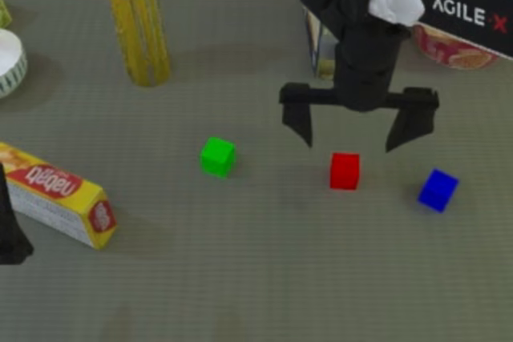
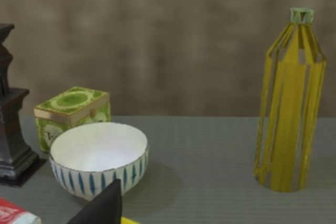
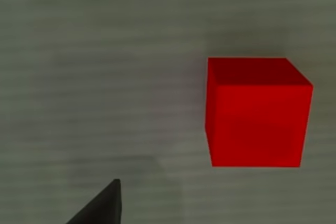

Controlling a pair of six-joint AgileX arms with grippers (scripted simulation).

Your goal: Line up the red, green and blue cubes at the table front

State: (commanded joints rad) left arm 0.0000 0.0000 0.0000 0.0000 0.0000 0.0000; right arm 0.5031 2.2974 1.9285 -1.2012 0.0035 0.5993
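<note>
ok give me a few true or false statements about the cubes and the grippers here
1. The right gripper is open above the table, holding nothing. True.
2. The red cube lies between the green cube and the blue cube. True.
3. The three cubes touch each other in a row. False: they lie well apart.
4. The left gripper is gripping the green cube. False: it sits at the table's left edge, far from it.
5. The green cube is stacked on the yellow box. False: it rests on the table.

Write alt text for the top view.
The right gripper hangs open above the red cube, between the green cube and blue cube on the table. A yellow box lies at the left.
</note>
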